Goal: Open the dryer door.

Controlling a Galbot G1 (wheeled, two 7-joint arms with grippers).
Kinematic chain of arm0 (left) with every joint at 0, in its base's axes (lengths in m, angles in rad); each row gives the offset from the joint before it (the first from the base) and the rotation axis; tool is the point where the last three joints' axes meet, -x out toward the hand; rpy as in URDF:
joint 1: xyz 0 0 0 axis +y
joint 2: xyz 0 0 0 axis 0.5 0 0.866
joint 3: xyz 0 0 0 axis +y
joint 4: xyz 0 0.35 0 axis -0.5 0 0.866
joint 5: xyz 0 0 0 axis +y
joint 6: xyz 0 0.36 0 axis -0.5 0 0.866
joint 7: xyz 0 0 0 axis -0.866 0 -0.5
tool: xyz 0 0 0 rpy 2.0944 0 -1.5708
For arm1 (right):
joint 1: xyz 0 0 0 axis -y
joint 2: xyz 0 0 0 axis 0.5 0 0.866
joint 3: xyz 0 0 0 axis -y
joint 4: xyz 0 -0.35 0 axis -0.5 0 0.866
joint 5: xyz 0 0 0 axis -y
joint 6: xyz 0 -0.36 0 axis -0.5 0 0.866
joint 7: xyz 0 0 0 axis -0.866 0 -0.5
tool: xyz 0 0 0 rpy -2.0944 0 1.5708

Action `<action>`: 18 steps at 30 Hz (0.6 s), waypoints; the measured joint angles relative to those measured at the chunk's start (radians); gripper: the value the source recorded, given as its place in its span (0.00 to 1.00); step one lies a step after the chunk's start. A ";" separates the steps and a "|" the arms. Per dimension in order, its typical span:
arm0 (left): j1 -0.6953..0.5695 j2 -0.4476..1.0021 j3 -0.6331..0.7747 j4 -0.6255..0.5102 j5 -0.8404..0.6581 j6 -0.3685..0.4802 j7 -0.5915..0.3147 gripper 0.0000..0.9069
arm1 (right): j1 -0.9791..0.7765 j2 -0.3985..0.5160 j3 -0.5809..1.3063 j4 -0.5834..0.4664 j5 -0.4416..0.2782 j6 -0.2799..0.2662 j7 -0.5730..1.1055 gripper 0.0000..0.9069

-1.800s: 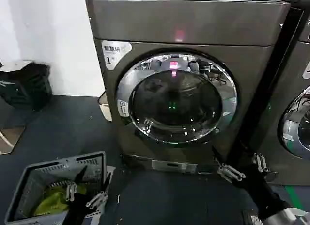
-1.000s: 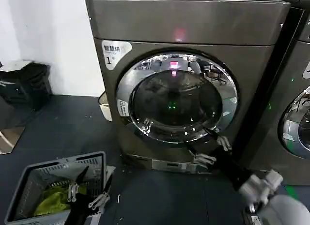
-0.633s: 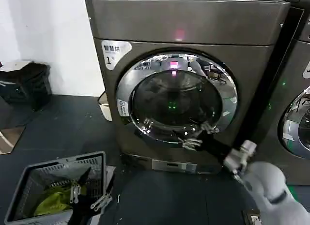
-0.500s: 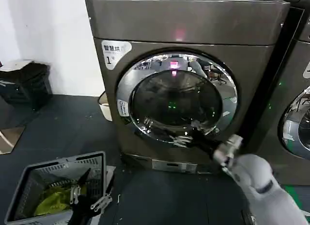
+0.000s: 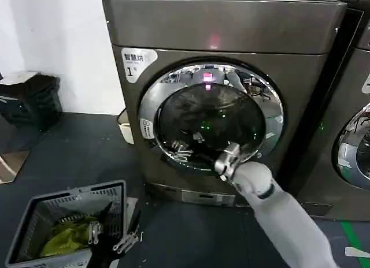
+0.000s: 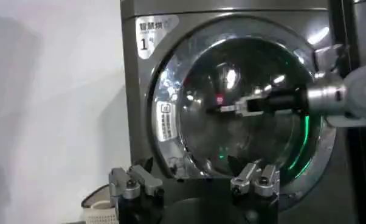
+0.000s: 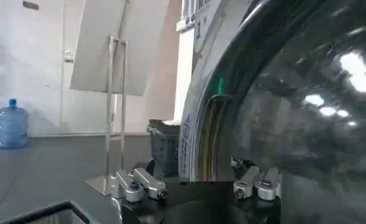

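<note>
The door (image 5: 211,118) sits shut on the front of the dryer (image 5: 219,31) marked "1", its chrome ring flush with the bronze-grey panel and the dark glass facing out.

The right gripper (image 5: 188,145) now hangs before the glass at about 7 o'clock on the door, close to the chrome ring's inner edge. 1.8 s ago it was down at the dryer's lower right corner, near the floor; since then the arm has swung up and leftward across the door's lower rim, and the grey forearm now runs from the 5 o'clock corner of the head view up to the glass. In the left wrist view the right gripper (image 6: 231,108) reaches in from 3 o'clock over the middle of the glass. Its fingers (image 7: 137,182) stand spread, holding nothing; whether they touch the glass cannot be told.

The left gripper (image 5: 113,236) hovers low at 7 o'clock in the head view, over the edge of the basket (image 5: 34,213), fingers spread and empty, shifted slightly rightward since the earlier frames. The door has not moved
</note>
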 joint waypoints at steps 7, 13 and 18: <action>-0.003 0.001 0.003 -0.001 0.000 0.001 0.000 1.00 | 0.030 0.066 -0.023 -0.061 -0.020 0.007 0.000 1.00; -0.001 0.005 0.000 0.000 -0.003 0.001 0.000 1.00 | 0.061 0.106 -0.035 -0.129 -0.021 0.016 0.006 1.00; -0.006 0.003 0.002 0.005 -0.001 0.002 -0.003 1.00 | 0.084 0.131 -0.042 -0.183 -0.021 0.019 0.001 1.00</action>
